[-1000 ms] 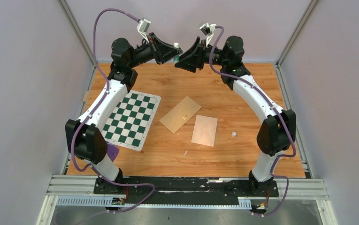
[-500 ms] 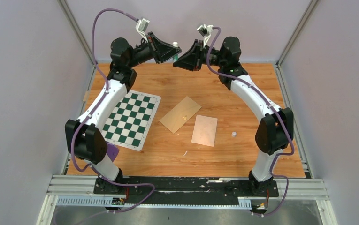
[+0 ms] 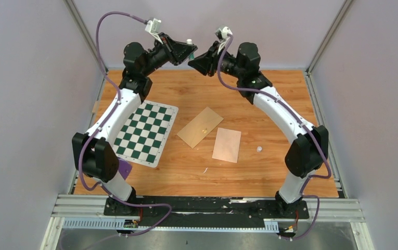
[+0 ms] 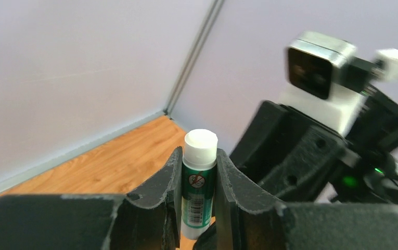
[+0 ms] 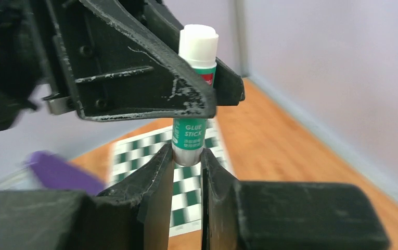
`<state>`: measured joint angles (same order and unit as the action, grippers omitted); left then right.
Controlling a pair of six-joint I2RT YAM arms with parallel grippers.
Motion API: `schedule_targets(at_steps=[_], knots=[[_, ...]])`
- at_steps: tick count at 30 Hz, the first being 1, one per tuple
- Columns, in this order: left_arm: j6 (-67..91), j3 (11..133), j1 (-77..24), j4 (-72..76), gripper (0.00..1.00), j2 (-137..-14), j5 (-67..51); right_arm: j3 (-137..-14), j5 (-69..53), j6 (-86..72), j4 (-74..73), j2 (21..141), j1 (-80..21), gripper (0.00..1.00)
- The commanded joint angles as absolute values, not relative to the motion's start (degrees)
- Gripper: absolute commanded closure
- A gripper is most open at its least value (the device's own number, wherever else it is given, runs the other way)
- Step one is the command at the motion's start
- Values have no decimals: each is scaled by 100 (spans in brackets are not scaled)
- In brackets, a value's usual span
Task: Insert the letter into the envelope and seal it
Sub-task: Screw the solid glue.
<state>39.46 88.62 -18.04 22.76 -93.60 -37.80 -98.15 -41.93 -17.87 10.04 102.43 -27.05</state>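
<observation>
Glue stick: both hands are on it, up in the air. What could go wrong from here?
The right hand pinches only the bottom end of the glue stick, so a twist or pull may slip it. The left hand clamps the body right beside it; their fingers could collide. Held high above the table, a dropped stick could roll away.

glue stick [image 5: 189, 133]: middle behind left end effector [image 5: 227, 96] | purple object [image 5: 61, 174]: blurred | white speck [image 3: 259, 149]: unidentifiable
</observation>
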Motion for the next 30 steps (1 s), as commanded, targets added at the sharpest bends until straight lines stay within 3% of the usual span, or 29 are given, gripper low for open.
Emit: schedule_targets(at_steps=[1,5,8,9,11,12,14,17,21,24,30], knots=[[3598,8710,-2130,2070,100,-9086,-2904,-9530,-525,607,1188,9474,-3374,100],[3438,8627,-2363,1902,100,-9049,-1850,-9157,775,1803,1987,9331,-4031,100],[3432,8650,-2381,1785,100,-9100,-1568,-8929,492,1892,1904,9131,-4107,98],[3394,8663,-2364,1793,100,-9112,-1614,-8935,242,1724,1680,9070,-4063,88],[3411,8689,-2281,1823,100,-9140,-1786,-9035,-554,1000,837,8939,-3775,57],[3442,8713,-2203,1851,100,-9163,-1877,-9086,-1269,613,481,8876,-3533,49],[3583,8739,-2073,1978,100,-9197,-2340,-9107,-3139,-191,74,8811,-2932,42],[3773,8802,-1928,2405,100,-9266,-3537,-8973,-5093,-1113,136,8842,-2264,39],[4067,8848,-1811,2810,100,-9301,-4687,-8870,-6198,-1560,501,8944,-1994,36],[4263,8869,-1786,2965,100,-9298,-5112,-8643,-6621,-1831,1121,9039,-1981,31],[4381,8979,-1784,3022,100,-9279,-5325,-8726,-6686,-2559,2202,9443,-2090,33]])
